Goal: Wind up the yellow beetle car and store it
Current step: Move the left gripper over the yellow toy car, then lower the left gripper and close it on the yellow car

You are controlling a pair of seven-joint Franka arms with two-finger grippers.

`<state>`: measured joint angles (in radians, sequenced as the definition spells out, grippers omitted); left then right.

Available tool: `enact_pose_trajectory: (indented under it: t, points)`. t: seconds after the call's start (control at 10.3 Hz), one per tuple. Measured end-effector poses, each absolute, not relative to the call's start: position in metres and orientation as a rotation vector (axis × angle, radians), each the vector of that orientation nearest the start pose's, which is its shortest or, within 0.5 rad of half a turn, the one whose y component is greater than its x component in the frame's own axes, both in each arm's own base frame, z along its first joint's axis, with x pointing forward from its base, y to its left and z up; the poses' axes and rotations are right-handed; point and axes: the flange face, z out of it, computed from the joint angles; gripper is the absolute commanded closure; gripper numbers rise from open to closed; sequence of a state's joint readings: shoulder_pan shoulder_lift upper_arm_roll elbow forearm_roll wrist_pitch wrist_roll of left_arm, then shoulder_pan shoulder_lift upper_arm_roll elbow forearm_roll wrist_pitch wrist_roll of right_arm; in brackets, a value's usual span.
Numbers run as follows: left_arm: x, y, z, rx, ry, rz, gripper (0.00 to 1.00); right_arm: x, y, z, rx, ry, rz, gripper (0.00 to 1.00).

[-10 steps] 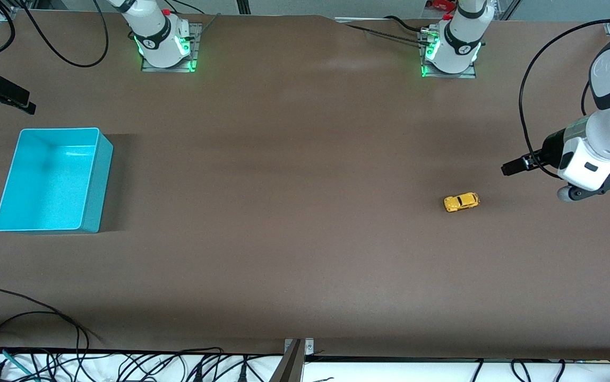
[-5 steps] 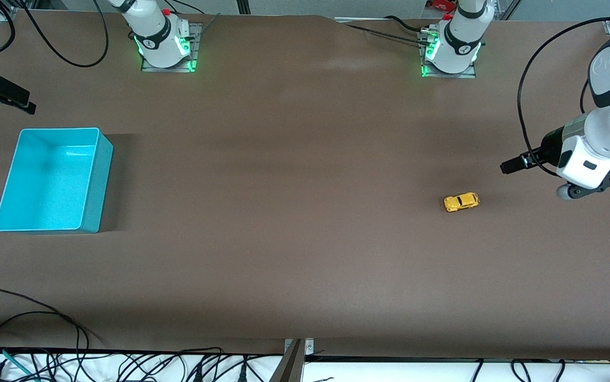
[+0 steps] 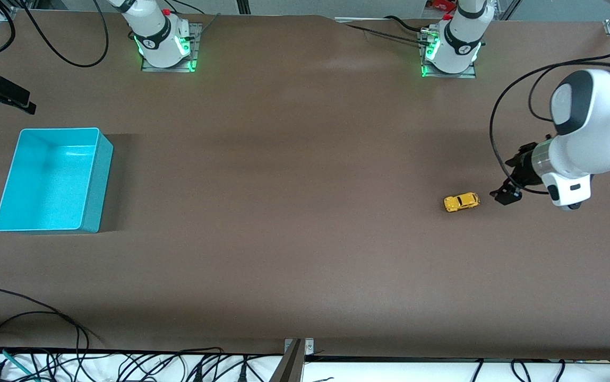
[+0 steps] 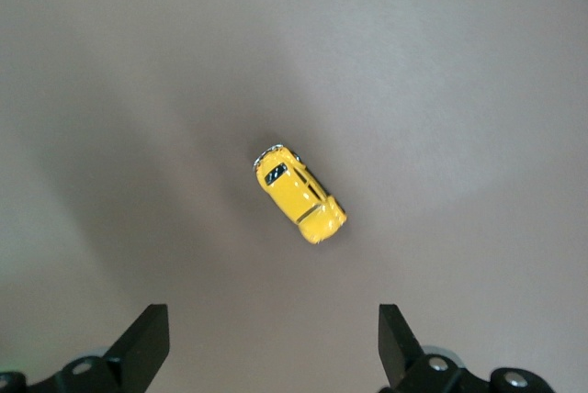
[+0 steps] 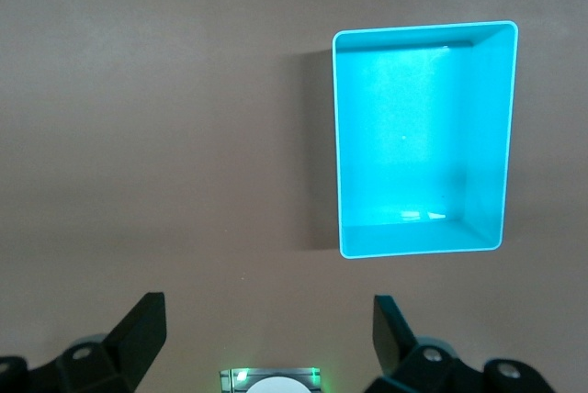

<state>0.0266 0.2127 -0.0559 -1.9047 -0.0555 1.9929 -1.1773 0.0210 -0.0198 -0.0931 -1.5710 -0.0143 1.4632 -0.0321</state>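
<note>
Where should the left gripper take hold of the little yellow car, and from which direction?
Probably across the yellow car's flat sides, at mid-body between the wheels, coming straight down from above. It sits upright on its wheels on bare table with nothing beside it, and its roof is rounded. The left gripper is open over it; turn it so the fingers straddle the narrow width.

Your brown matte table, small glossy yellow beetle car toward left arm's end, empty turquoise plastic bin toward right arm's end
</note>
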Motion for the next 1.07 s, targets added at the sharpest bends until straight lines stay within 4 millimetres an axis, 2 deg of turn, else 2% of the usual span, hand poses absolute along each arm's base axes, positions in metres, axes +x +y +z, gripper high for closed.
enact_pose_trajectory:
  t: [0.19,0.58,1.07]
  points:
    - [0.583,-0.019,0.342,-2.470,-1.893,0.194,0.00,0.535,-0.041,0.626,-3.146,0.064,0.139,0.00]
    - [0.581,-0.012,0.295,-2.327,-2.000,0.253,0.00,0.535,-0.041,0.626,-3.146,0.064,0.139,0.00]
    - [0.586,0.024,0.241,-2.072,-2.251,0.245,0.00,0.535,-0.041,0.627,-3.146,0.065,0.139,0.00]
